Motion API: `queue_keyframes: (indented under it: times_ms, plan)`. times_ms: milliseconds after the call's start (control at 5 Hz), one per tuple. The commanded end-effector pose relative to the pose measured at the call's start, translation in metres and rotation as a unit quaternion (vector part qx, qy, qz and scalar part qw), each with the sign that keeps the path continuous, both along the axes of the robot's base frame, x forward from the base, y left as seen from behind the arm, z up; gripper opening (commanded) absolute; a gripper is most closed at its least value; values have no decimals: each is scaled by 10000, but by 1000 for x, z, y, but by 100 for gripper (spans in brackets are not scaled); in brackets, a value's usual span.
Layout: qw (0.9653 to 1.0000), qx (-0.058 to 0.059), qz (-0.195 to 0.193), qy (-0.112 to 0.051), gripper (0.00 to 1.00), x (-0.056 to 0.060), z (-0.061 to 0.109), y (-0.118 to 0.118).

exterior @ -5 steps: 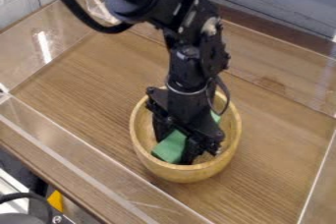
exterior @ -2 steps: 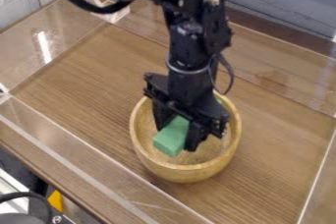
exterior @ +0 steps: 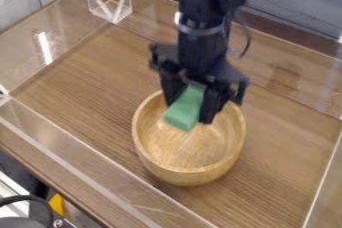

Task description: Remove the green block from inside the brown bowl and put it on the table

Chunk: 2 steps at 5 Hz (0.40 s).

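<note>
The green block [exterior: 187,107] hangs tilted in the air above the brown bowl [exterior: 160,157], pinched between the black fingers of my gripper [exterior: 195,100], which is shut on it. The block's lower end sits over the far part of the bowl's inside. Nothing else lies inside the bowl, and its pale wooden bottom shows. The bowl rests on the brown wood-grain table [exterior: 94,82], toward the near side. My black arm comes down from the top of the view.
Clear low walls [exterior: 40,42] run around the table's edges. A small clear angled stand [exterior: 110,2] sits at the far back. Bare wood lies to the left and right of the bowl.
My gripper has risen from inside the bowl, lifting the green block out and up over the bowl's far side. The bowl stayed where it was.
</note>
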State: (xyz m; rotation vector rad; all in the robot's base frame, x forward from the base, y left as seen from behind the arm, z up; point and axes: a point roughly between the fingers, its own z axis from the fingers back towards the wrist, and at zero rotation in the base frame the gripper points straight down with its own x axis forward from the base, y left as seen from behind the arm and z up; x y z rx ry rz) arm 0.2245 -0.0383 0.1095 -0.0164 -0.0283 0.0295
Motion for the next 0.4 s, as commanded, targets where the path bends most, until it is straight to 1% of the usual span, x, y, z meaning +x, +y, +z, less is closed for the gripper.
queue_keyframes:
  times_ms: [0,200]
  plan:
    - [9987,-77,156,-484,0,10,44,19]
    - [9959,-49,545,-715,0,13,59,70]
